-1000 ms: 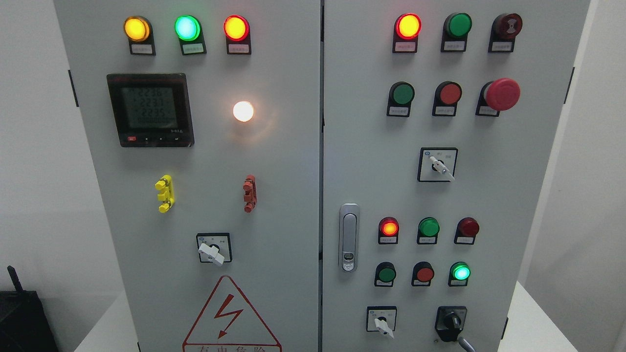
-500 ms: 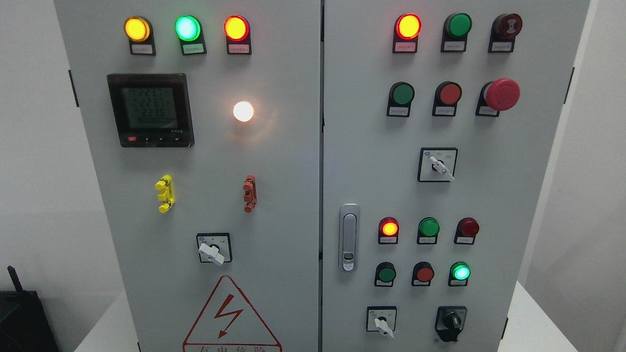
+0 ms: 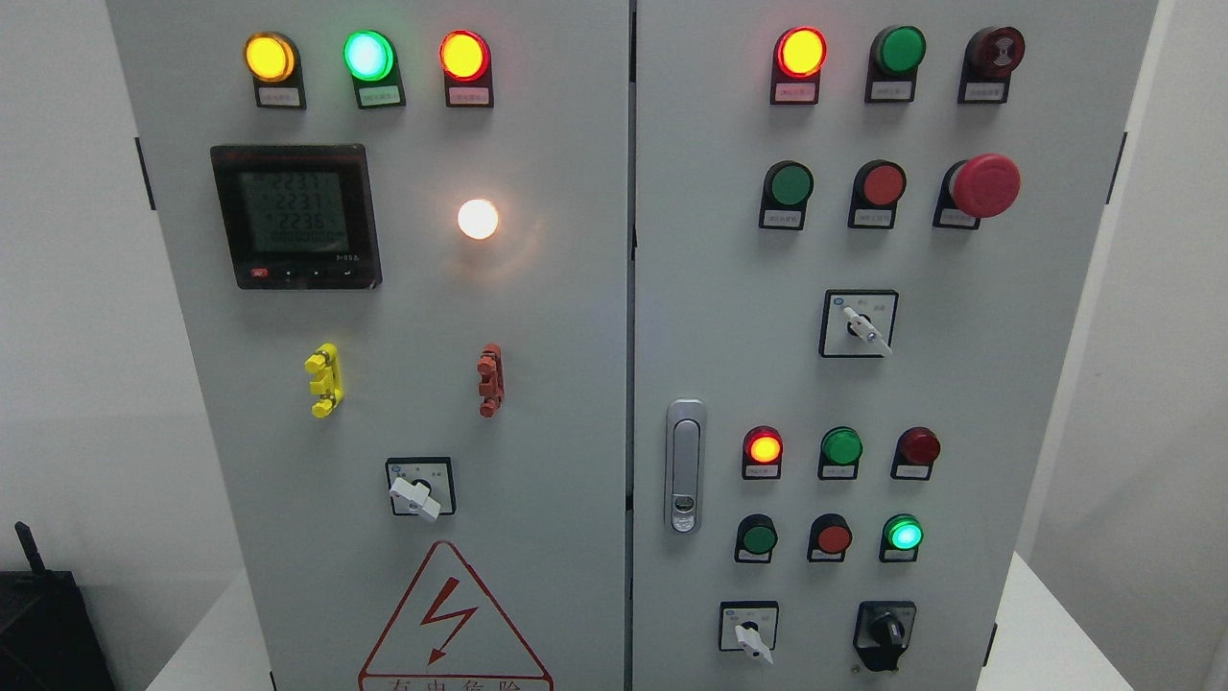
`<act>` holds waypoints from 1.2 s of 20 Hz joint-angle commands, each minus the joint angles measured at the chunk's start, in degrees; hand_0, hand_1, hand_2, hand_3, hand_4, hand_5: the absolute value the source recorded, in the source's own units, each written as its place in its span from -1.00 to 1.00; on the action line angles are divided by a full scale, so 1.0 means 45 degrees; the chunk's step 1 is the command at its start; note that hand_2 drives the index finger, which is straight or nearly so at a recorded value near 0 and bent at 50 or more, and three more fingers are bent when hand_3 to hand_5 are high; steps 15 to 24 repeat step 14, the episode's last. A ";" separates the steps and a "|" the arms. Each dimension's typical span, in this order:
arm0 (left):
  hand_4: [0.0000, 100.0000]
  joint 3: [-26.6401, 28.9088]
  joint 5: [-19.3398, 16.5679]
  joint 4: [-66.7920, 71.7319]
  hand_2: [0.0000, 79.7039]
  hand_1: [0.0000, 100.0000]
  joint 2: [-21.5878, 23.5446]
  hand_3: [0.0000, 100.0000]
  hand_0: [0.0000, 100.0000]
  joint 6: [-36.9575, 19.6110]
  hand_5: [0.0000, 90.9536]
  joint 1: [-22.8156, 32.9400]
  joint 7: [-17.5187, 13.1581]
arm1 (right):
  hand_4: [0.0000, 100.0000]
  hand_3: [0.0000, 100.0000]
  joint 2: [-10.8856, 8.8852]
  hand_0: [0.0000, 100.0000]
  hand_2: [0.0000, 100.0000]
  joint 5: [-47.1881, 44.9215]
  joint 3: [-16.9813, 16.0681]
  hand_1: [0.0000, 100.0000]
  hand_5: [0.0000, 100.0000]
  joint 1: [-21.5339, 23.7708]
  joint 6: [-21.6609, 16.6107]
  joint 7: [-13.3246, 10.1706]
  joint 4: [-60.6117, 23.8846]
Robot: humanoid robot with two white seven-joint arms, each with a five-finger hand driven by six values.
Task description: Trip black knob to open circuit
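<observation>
The black knob [image 3: 885, 633] sits at the bottom right of the grey cabinet's right door [image 3: 959, 384], on a black square base. Its pointer leans slightly to the upper right. Left of it is a small white-handled selector switch [image 3: 750, 638]. Above the knob a green lamp [image 3: 903, 534] is lit, and a red lamp [image 3: 764, 448] glows further up to the left. Neither of my hands shows in the head view.
The left door carries a digital meter [image 3: 295, 216], lit lamps, yellow [image 3: 323, 380] and red [image 3: 490, 380] clips and a white selector [image 3: 415, 495]. A red mushroom button [image 3: 985, 185] sticks out at the upper right. A door latch [image 3: 684, 465] sits mid-panel. A black device [image 3: 43, 629] stands lower left.
A grey fingertip that showed just below and right of the black knob one second ago has dropped out of the picture. The knob and lamps look the same.
</observation>
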 commanded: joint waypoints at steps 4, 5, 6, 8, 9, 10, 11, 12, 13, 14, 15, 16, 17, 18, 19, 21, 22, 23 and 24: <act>-1.00 -0.0014 0.0000 -0.0206 -1.00 -0.22 0.0000 -1.00 -0.76 0.0004 -1.00 0.0001 0.0009 | -1.00 -1.00 0.0087 -1.00 -1.00 0.0000 -0.0063 -1.00 -1.00 0.0092 -0.0003 0.0009 -0.0287; -1.00 0.0005 0.0000 -0.0206 -1.00 -0.22 0.0000 -1.00 -0.76 0.0004 -1.00 -0.0019 0.0009 | -1.00 -1.00 0.0087 -1.00 -1.00 0.0000 -0.0063 -1.00 -1.00 0.0112 -0.0003 0.0009 -0.0307; -1.00 0.0005 0.0000 -0.0206 -1.00 -0.22 0.0000 -1.00 -0.76 0.0004 -1.00 0.0000 0.0009 | -1.00 -1.00 0.0087 -1.00 -1.00 0.0000 -0.0063 -1.00 -1.00 0.0189 -0.0003 0.0009 -0.0307; -1.00 0.0005 0.0000 -0.0206 -1.00 -0.22 0.0000 -1.00 -0.76 0.0004 -1.00 0.0001 0.0009 | -1.00 -1.00 0.0087 -1.00 -1.00 0.0000 -0.0063 -1.00 -1.00 0.0384 -0.0003 0.0029 -0.0443; -1.00 -0.0014 0.0000 -0.0206 -1.00 -0.22 0.0000 -1.00 -0.76 0.0004 -1.00 -0.0019 0.0009 | -1.00 -1.00 0.0087 -1.00 -1.00 0.0000 -0.0063 -1.00 -1.00 0.0463 -0.0003 0.0029 -0.0482; -1.00 -0.0014 0.0000 -0.0206 -1.00 -0.22 0.0000 -1.00 -0.76 0.0004 -1.00 0.0000 0.0009 | -1.00 -1.00 0.0087 -1.00 -1.00 0.0000 -0.0063 -1.00 -1.00 0.0541 -0.0003 0.0029 -0.0541; -1.00 0.0005 0.0000 -0.0206 -1.00 -0.22 0.0000 -1.00 -0.76 0.0004 -1.00 0.0001 0.0009 | -1.00 -1.00 0.0087 -1.00 -1.00 0.0000 -0.0063 -1.00 -1.00 0.0638 -0.0003 0.0029 -0.0599; -1.00 -0.0014 0.0000 -0.0206 -1.00 -0.22 0.0000 -1.00 -0.76 0.0004 -1.00 0.0001 0.0009 | -1.00 -1.00 0.0087 -1.00 -1.00 0.0000 -0.0063 -1.00 -1.00 0.0717 -0.0003 0.0029 -0.0697; -1.00 0.0005 0.0000 -0.0206 -1.00 -0.22 0.0000 -1.00 -0.76 0.0004 -1.00 0.0001 0.0009 | -1.00 -1.00 0.0087 -1.00 -1.00 0.0000 -0.0063 -1.00 -1.00 0.0775 -0.0003 0.0048 -0.0736; -1.00 0.0005 0.0000 -0.0206 -1.00 -0.22 0.0000 -1.00 -0.76 0.0004 -1.00 0.0001 0.0009 | -1.00 -1.00 0.0068 -1.00 -1.00 0.0000 -0.0063 -1.00 -1.00 0.0815 -0.0003 0.0048 -0.0795; -1.00 0.0005 0.0000 -0.0206 -1.00 -0.22 0.0000 -1.00 -0.76 0.0004 -1.00 0.0001 0.0009 | -1.00 -1.00 0.0068 -1.00 -1.00 0.0000 -0.0063 -1.00 -1.00 0.0815 -0.0003 0.0048 -0.0795; -1.00 0.0005 0.0000 -0.0206 -1.00 -0.22 0.0000 -1.00 -0.76 0.0004 -1.00 0.0001 0.0009 | -1.00 -1.00 0.0068 -1.00 -1.00 0.0000 -0.0063 -1.00 -1.00 0.0815 -0.0003 0.0048 -0.0795; -1.00 0.0005 0.0000 -0.0206 -1.00 -0.22 0.0000 -1.00 -0.76 0.0004 -1.00 0.0001 0.0009 | -1.00 -1.00 0.0068 -1.00 -1.00 0.0000 -0.0063 -1.00 -1.00 0.0815 -0.0003 0.0048 -0.0795; -1.00 0.0005 0.0000 -0.0206 -1.00 -0.22 0.0000 -1.00 -0.76 0.0004 -1.00 0.0001 0.0009 | -1.00 -1.00 0.0068 -1.00 -1.00 0.0000 -0.0063 -1.00 -1.00 0.0815 -0.0003 0.0048 -0.0795; -1.00 0.0005 0.0000 -0.0206 -1.00 -0.22 0.0000 -1.00 -0.76 0.0004 -1.00 0.0001 0.0009 | -1.00 -1.00 0.0068 -1.00 -1.00 0.0000 -0.0063 -1.00 -1.00 0.0815 -0.0003 0.0048 -0.0795; -1.00 0.0005 0.0000 -0.0206 -1.00 -0.22 0.0000 -1.00 -0.76 0.0004 -1.00 0.0001 0.0009 | -1.00 -1.00 0.0068 -1.00 -1.00 0.0000 -0.0063 -1.00 -1.00 0.0815 -0.0003 0.0048 -0.0795; -1.00 0.0005 0.0000 -0.0206 -1.00 -0.22 0.0000 -1.00 -0.76 0.0004 -1.00 0.0001 0.0009 | -1.00 -1.00 0.0068 -1.00 -1.00 0.0000 -0.0063 -1.00 -1.00 0.0815 -0.0003 0.0048 -0.0795; -1.00 0.0005 0.0000 -0.0206 -1.00 -0.22 0.0000 -1.00 -0.76 0.0004 -1.00 0.0001 0.0009 | -1.00 -1.00 0.0068 -1.00 -1.00 0.0000 -0.0063 -1.00 -1.00 0.0815 -0.0003 0.0048 -0.0795; -1.00 0.0005 0.0000 -0.0206 -1.00 -0.22 0.0000 -1.00 -0.76 0.0004 -1.00 0.0001 0.0009 | -1.00 -1.00 0.0068 -1.00 -1.00 0.0000 -0.0063 -1.00 -1.00 0.0815 -0.0003 0.0048 -0.0795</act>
